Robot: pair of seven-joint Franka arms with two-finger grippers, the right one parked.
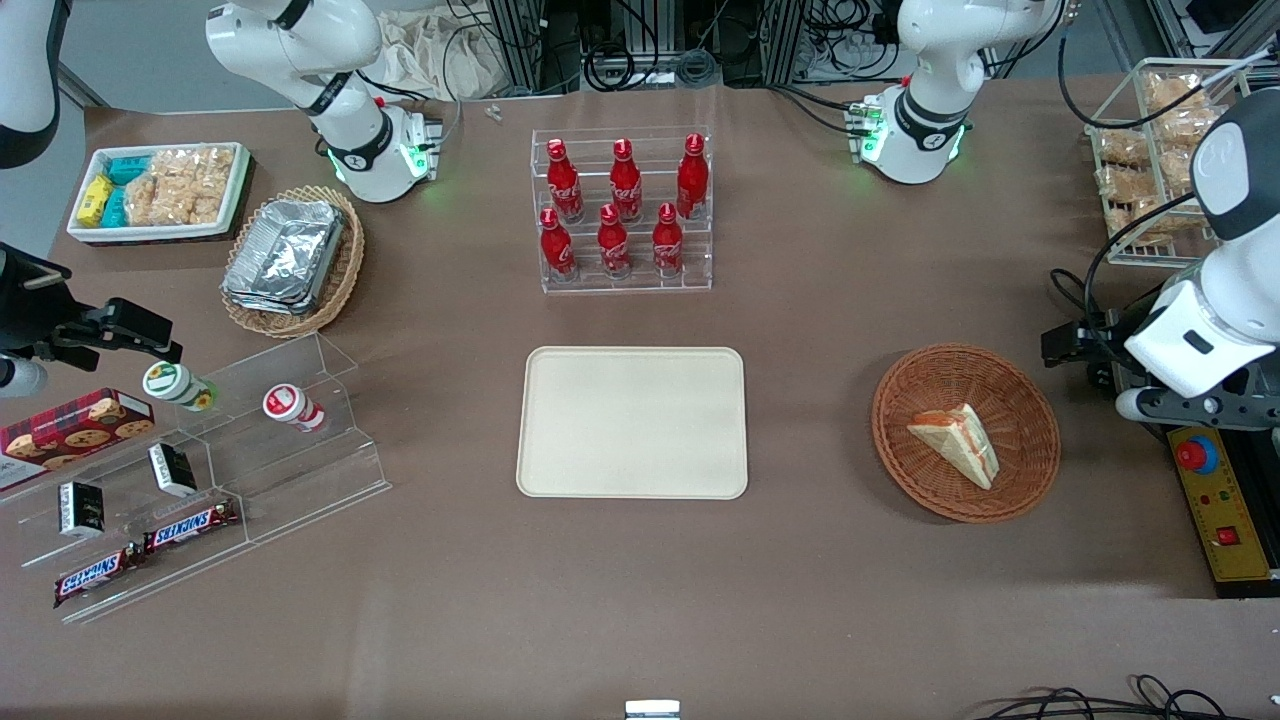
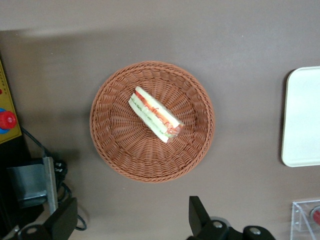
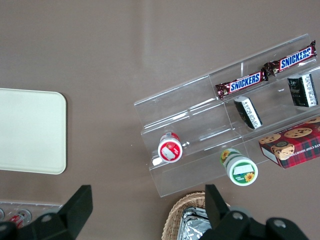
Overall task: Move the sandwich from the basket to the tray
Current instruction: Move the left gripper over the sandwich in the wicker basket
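Wrist view shows the gripper (image 2: 132,222) hovering fingers apart above the sandwich (image 2: 155,121) in the basket (image 2: 115,150); front view reveals the whole bare tray (image 1: 632,421).

Gripper (image 2: 132,222) raised, pointing down; fingers (image 2: 199,216) spread

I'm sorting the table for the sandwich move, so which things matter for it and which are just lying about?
For the job: sandwich in the basket; bare tray; open end effector, above the basket.

Lying about: cola bottles, foil containers, Snickers bars, cookie box.
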